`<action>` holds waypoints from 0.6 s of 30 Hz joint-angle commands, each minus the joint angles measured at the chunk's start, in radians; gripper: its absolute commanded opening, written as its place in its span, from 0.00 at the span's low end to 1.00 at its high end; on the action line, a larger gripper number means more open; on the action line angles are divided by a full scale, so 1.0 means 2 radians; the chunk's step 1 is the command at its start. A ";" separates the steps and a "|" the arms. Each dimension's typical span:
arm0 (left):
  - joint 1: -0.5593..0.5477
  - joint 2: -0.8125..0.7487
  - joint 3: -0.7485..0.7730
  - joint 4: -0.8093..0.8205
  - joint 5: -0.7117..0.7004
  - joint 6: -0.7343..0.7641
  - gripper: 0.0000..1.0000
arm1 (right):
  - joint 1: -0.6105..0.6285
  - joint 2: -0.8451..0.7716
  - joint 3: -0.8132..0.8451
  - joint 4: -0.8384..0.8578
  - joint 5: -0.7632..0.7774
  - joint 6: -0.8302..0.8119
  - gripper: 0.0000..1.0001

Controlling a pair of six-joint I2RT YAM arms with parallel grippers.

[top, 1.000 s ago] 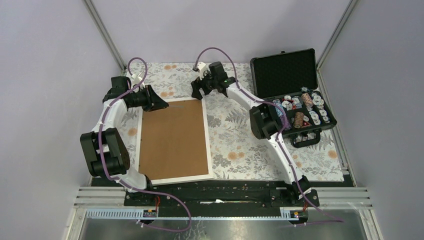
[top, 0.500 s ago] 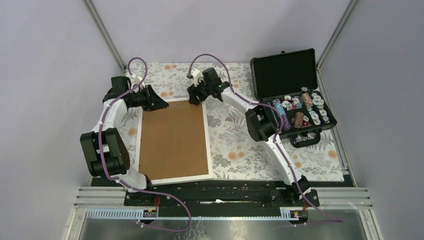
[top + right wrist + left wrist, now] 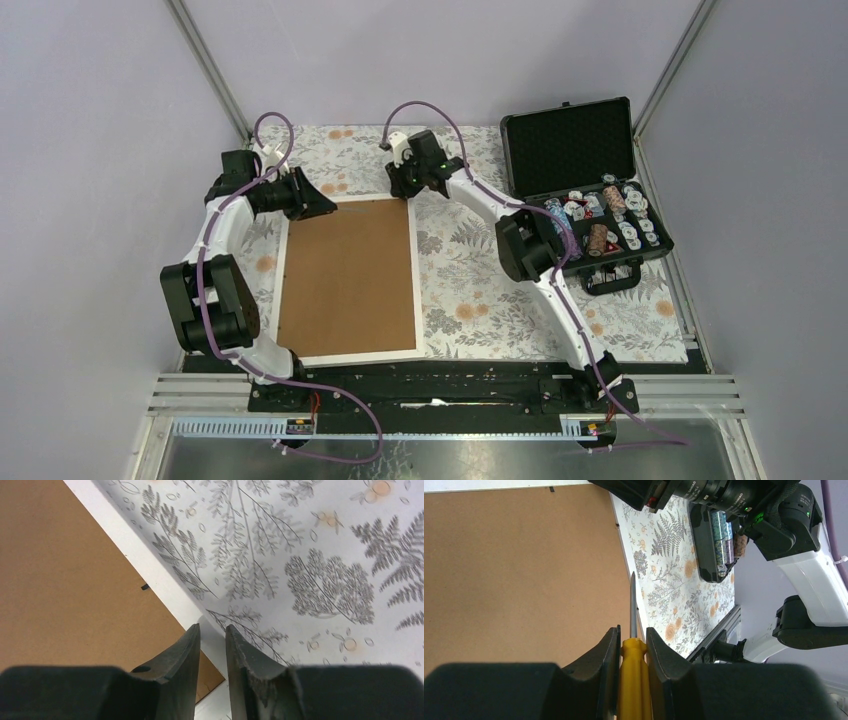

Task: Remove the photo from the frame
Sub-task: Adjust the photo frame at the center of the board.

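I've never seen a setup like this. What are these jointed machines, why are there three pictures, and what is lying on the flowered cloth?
These are two robot arms bolted side by side at the near edge, a left arm and a right arm, each ending in a two-finger gripper. The wide picture looks down from above and behind. The other two come from cameras on the wrists, so each shows its own fingers. On the flowered cloth lies a big picture frame, brown back up. To the right stands an open black case holding game chips. The left gripper is clamped on a yellow-handled screwdriver. The right gripper hangs over the frame's far right corner, fingers nearly together; they do not pinch anything. The photo is not visible.
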 commanded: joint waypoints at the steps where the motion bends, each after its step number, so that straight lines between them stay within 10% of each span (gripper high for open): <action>1: 0.002 0.009 0.027 0.022 0.010 -0.010 0.00 | -0.027 -0.023 -0.031 -0.094 0.060 0.010 0.30; 18: 0.002 0.020 0.038 0.031 0.007 -0.025 0.00 | -0.077 -0.141 -0.203 -0.170 -0.040 0.047 0.36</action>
